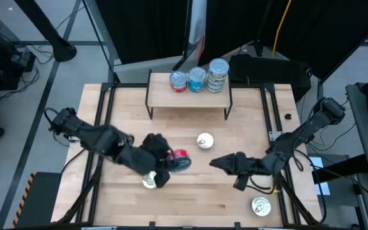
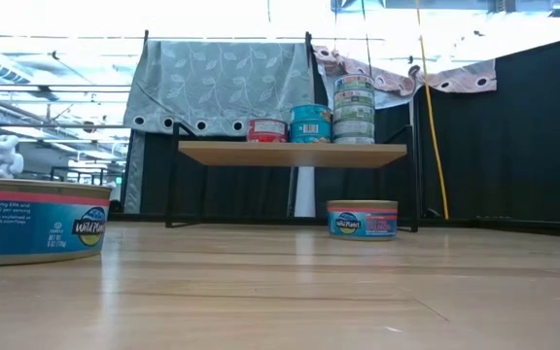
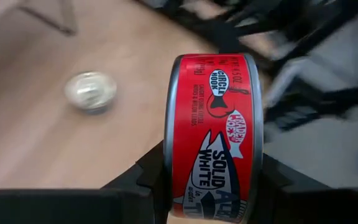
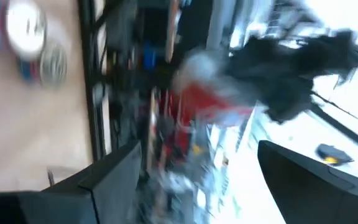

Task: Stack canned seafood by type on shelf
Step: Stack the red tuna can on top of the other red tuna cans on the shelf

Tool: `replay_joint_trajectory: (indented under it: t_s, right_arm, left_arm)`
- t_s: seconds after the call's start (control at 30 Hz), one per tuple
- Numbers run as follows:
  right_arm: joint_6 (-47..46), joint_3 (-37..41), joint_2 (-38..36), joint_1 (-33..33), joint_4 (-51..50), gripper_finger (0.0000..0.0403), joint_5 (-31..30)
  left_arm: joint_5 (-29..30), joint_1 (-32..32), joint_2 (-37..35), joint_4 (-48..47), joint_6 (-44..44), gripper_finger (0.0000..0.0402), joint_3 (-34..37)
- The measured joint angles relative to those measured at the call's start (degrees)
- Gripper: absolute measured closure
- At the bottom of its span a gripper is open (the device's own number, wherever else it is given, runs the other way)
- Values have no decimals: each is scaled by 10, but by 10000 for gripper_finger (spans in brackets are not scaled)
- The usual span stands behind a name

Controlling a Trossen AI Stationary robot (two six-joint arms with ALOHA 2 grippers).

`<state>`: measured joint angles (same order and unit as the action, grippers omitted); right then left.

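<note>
The shelf (image 1: 189, 96) at the table's far middle carries a red-sided tin (image 1: 178, 81), a blue tin (image 1: 197, 79) and a taller stack of tins (image 1: 218, 75), all resting on their flat bottoms. My left gripper (image 1: 176, 160) is over the table's middle, shut on a red-sided tin (image 3: 215, 134). My right gripper (image 1: 219, 163) is a little to its right, open, with nothing between its fingers (image 4: 114, 180). Loose tins lie flat on the table: one before the shelf (image 1: 204, 141), one under my left arm (image 1: 149, 181), one at the near right (image 1: 261, 206). My left gripper pinches the red tin between its two fingers (image 3: 146, 180), one on each flat end face, so the printed side wall (image 3: 213, 168) faces the wrist camera. The fingers come from the table's left, slanting down. The tin stands on edge, lifted clear of the table.
In the low view a tin (image 2: 362, 219) sits on the table under the shelf (image 2: 290, 154), and another (image 2: 32, 222) is close at the left. Black frame rails (image 1: 104, 115) run along both table sides. A loose tin lies between the shelf and the grippers.
</note>
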<state>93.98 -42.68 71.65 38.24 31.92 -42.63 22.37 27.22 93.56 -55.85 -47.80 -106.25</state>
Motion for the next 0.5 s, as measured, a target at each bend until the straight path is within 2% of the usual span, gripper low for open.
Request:
replay_joint_trajectory:
  t_s: [0.13,0.23,0.37,0.5]
  right_arm:
    - [113,0,43,17,51,90,-70]
    - [221,0,80,22,138,90,-70]
    - [410,0,134,21,279,90,-57]
    - [465,-19,165,5,309,90,-38]
  left_arm:
    - [-85,-43,0,41,4,264,-29]
    - [-144,-73,0,48,4,264,-31]
    - [-211,-106,1,33,6,264,-31]
    - [-244,-128,3,34,3,264,-31]
